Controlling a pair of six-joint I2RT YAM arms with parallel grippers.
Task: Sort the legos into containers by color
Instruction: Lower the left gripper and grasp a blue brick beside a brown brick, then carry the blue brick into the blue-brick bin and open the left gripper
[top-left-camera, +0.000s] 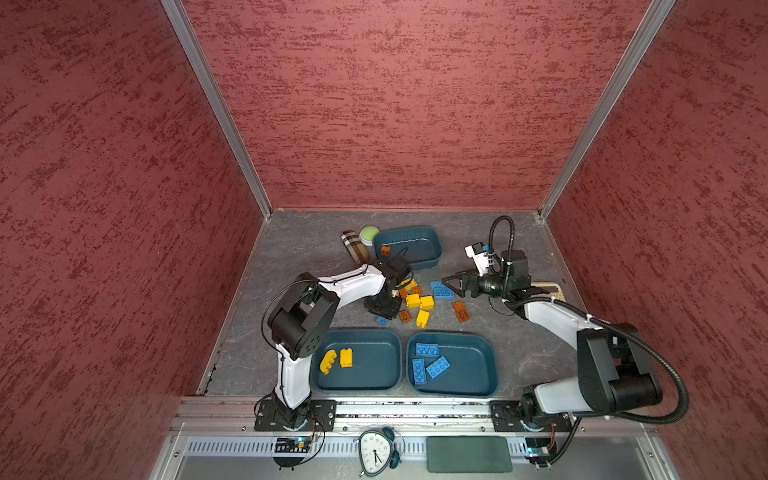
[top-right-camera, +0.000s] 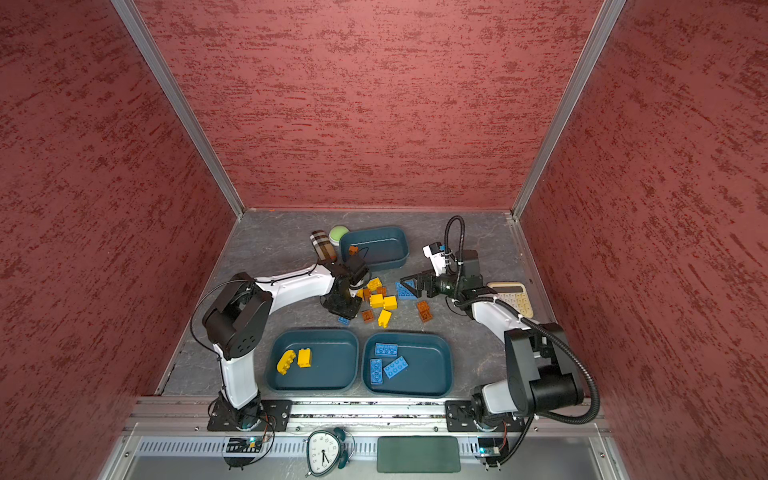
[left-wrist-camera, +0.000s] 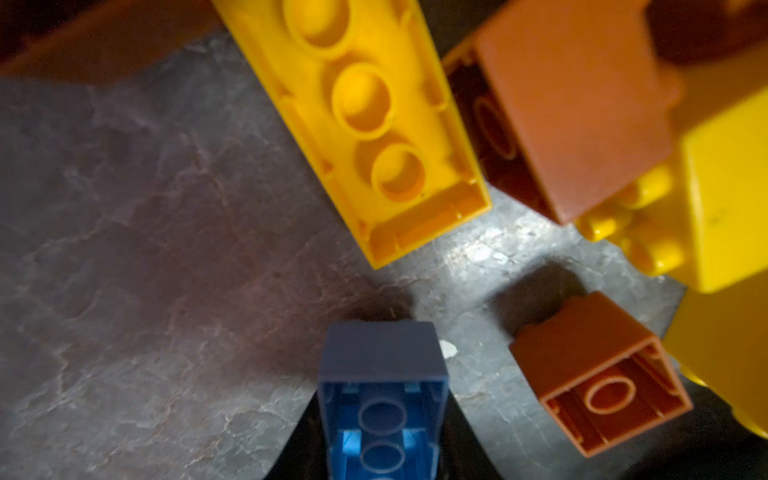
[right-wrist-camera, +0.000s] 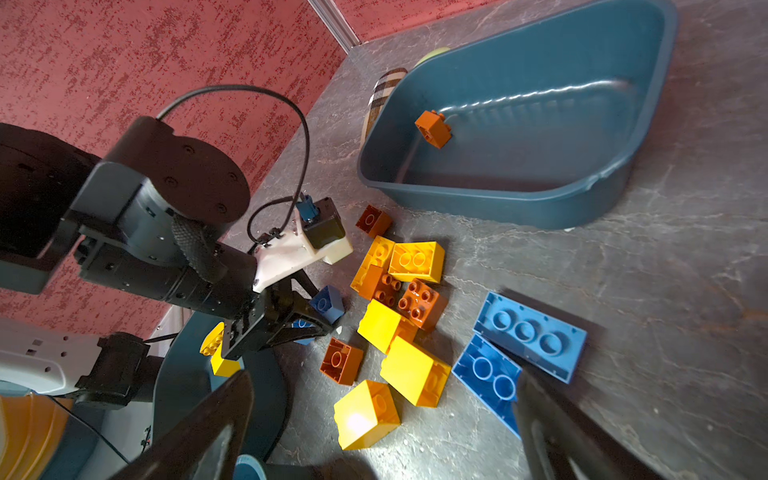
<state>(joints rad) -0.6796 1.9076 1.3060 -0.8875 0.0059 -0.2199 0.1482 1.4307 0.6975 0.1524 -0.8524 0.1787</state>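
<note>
Beside the pile (top-left-camera: 413, 300), left jaws pinch a blue brick (left-wrist-camera: 381, 374); a shallow hold may drop it. Right jaws spread.

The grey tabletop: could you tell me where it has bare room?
Bare: the far-left stretch between the plaid oblong case and the red left wall; the back strip right of the dark teal plastic far tub. Crowded: the loose plastic bricks mid-table.

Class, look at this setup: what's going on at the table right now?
A heap of legos is being sorted by colour. The left gripper grips a small blue brick at its edge; the right gripper hangs open beside it. The near-left tub holds two yellow bricks, the near-right tub three blue plates, the far tub one brown brick.
</note>
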